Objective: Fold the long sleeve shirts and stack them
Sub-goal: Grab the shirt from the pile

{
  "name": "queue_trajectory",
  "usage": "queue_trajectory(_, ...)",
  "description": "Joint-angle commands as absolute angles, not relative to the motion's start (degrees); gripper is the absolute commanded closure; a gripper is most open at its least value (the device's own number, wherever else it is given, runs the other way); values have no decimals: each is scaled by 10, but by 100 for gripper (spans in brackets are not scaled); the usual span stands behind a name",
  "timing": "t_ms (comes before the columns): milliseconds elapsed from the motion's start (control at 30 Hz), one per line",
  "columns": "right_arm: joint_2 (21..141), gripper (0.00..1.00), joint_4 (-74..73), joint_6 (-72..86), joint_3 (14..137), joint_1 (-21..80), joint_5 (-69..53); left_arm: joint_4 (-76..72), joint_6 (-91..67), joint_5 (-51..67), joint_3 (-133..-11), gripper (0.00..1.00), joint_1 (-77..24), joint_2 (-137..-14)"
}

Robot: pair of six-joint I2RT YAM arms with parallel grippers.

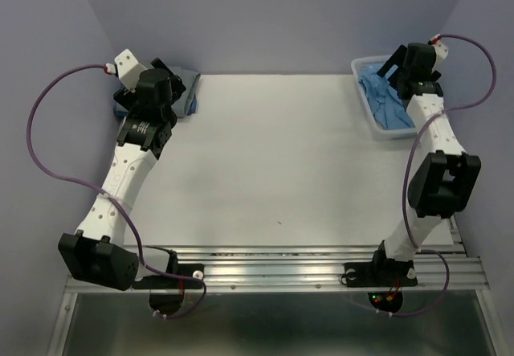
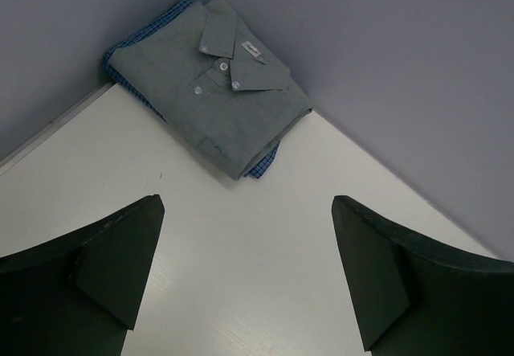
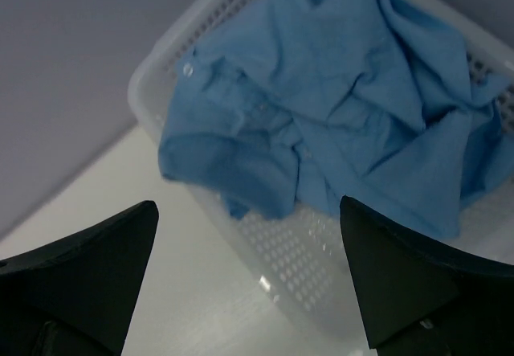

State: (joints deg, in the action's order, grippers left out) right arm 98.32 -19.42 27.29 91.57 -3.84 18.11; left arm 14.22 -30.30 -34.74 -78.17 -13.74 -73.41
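Lilac walls enclose a white table (image 1: 273, 163). In its far left corner the grey shirt (image 2: 205, 91) lies folded flat, collar crisp, atop a blue checked garment (image 2: 261, 165). The left gripper (image 2: 247, 235) hovers above it, spread wide and empty. At right, the light blue shirt (image 3: 345, 107) sits crumpled in a perforated plastic basket (image 3: 297, 268), not yet folded. The right gripper (image 3: 249, 235) hangs over it, fingers wide, holding nothing.

White table (image 1: 273, 155), folded shirts (image 2: 213, 91) far-left corner, basket (image 3: 289, 263) far-right
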Motion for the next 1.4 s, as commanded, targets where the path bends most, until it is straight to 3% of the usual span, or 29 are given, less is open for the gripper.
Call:
queue_trajectory(0, 1119, 0, -161, 228, 1071, -88, 120, 123, -293, -376, -750, 1, -130, -693)
queue_trajectory(200, 1321, 0, -159, 167, 1277, -119, 85, 125, -308, -384, -730, 1, -126, -689)
queue_trajectory(400, 1440, 0, -160, 168, 1366, -138, 45, 144, -321, -382, -735, 1, -125, -708)
queue_trajectory(533, 1459, 31, -158, 163, 1374, -138, 17, 162, -323, -390, -744, 1, -124, -712)
queue_trajectory(567, 1456, 52, -156, 162, 1372, -138, 13, 163, -324, -391, -743, 1, -124, -711)
queue_trajectory(667, 1432, 99, -147, 155, 1370, -138, 27, 162, -323, -395, -740, 1, -124, -704)
queue_trajectory(867, 1322, 99, -91, 141, 1335, -138, 4, 142, -316, -404, -718, 1, -124, -672)
queue_trajectory(1100, 1174, 99, -57, 182, 1321, -133, -148, 91, -301, -393, -683, 1, -122, -630)
queue_trajectory(1233, 1151, 99, -84, 187, 1411, -77, -282, 68, -290, -374, -665, 1, -122, -618)
queue_trajectory(1367, 1103, 99, -28, 174, 1391, 24, -347, 68, -289, -377, -662, 1, -120, -621)
